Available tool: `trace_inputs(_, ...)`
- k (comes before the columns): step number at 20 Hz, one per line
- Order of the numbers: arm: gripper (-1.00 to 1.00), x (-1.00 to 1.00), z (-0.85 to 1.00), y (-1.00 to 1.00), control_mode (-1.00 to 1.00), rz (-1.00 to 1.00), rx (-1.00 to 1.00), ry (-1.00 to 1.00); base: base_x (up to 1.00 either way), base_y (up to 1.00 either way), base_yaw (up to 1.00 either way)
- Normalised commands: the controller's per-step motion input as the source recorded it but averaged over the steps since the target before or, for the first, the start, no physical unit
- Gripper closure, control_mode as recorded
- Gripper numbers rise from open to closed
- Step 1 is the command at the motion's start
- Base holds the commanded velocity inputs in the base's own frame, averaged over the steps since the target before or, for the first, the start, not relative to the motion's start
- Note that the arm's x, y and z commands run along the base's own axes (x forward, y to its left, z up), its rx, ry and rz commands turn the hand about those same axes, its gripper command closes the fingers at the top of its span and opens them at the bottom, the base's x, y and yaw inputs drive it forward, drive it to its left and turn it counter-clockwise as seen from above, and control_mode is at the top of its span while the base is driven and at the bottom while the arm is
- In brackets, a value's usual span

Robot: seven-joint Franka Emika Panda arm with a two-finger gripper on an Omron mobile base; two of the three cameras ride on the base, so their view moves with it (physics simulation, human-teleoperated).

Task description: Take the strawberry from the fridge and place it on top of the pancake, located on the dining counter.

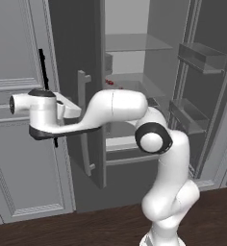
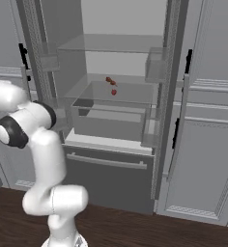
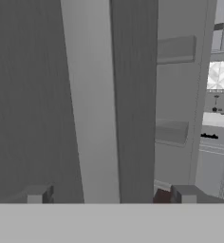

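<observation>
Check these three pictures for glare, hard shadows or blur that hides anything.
Left base view: flat, even light, no glare; the strawberry is a small soft red speck. Right base view: equally even; the fridge interior reads clearly. Hand view: the silver handle is close and slightly soft; no glare.

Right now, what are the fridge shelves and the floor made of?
The shelves look like clear glass: you can see the back wall through them. The floor looks like dark brown wood, with faint plank lines and a dull sheen. The fridge door looks like brushed dark grey metal, though it could be painted.
</observation>
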Motion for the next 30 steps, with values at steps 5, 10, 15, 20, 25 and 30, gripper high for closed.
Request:
trace_inputs(5, -1.00, -1.00, 0.00, -0.69, -1.00, 0.21, 0.03, 0.00, 0.00, 0.00, 0.00)
trace_inputs(10, -1.00, -0.69, 0.00, -1.00, -1.00, 0.31, 0.17, -0.03, 0.00, 0.00, 0.00)
trace_inputs(15, -1.00, -0.07, 0.05, -1.00, -1.00, 0.25, 0.33, -0.01, 0.00, 0.00, 0.00)
trace_inputs(20, -1.00, 0.00, 0.04, -0.95, -1.00, 0.21, 0.52, 0.04, 0.00, 0.00, 0.00)
trace_inputs(25, -1.00, -0.05, 0.04, -0.99, -1.00, 0.19, 0.65, 0.14, 0.00, 0.00, 0.00)
trace_inputs(30, -1.00, 0.20, 0.02, -0.68, -1.00, 0.20, 0.76, 0.35, 0.00, 0.00, 0.00)
